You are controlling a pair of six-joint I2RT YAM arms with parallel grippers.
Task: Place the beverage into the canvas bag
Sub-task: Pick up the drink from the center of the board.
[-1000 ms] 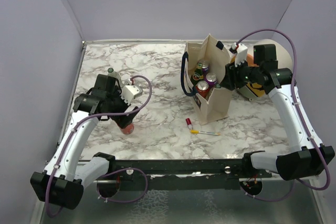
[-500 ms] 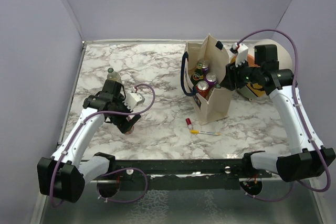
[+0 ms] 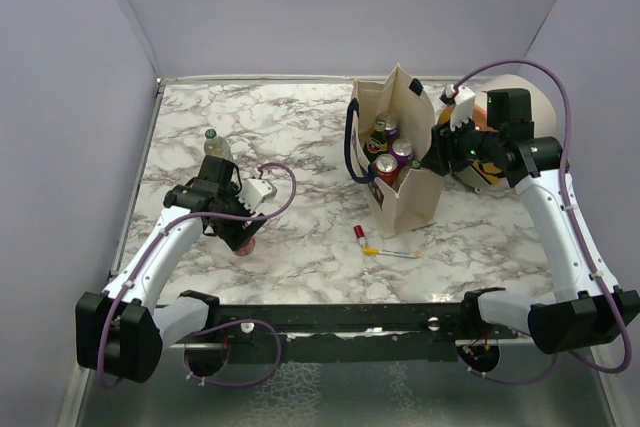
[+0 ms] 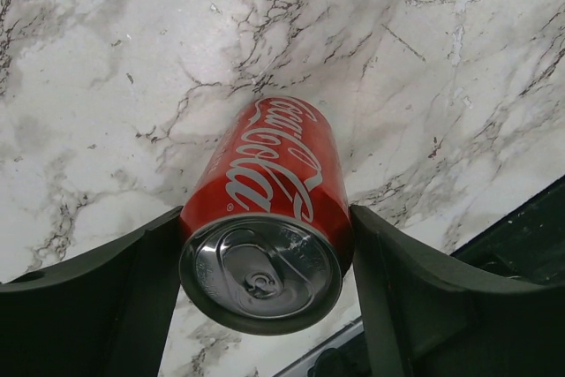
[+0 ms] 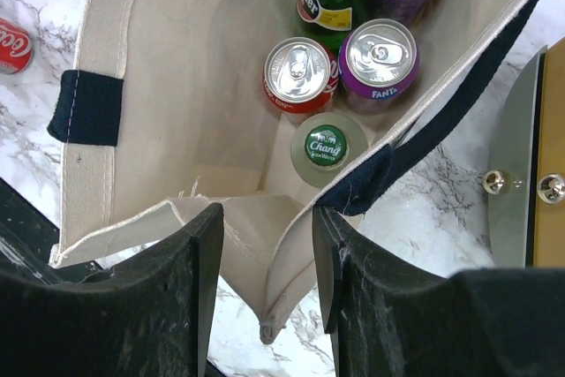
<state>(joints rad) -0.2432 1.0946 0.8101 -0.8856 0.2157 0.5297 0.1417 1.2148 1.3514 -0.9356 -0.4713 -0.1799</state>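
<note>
A red Coca-Cola can (image 4: 274,165) stands on the marble table at the left front, and also shows in the top view (image 3: 245,245). My left gripper (image 4: 265,218) is closing on it, one finger on each side; in the top view the left gripper (image 3: 240,235) covers most of the can. The beige canvas bag (image 3: 410,202) with navy handles stands upright at centre right, mouth open. My right gripper (image 5: 267,218) is open, and its jaws straddle the bag's near corner rim (image 5: 282,306). Several cans and bottles stand inside the bag (image 5: 168,59).
A green bottle (image 3: 212,142) stands behind the left gripper. A cream-and-orange cylindrical container (image 3: 520,97) lies behind the right arm. A small red-and-white object (image 3: 359,235) and a yellow-tipped pen (image 3: 392,253) lie in front of the bag. Side walls enclose the table.
My left arm has swung its wrist down and forward over the red can, and the fingers now sit on both its sides. The right arm and bag have barely moved.
</note>
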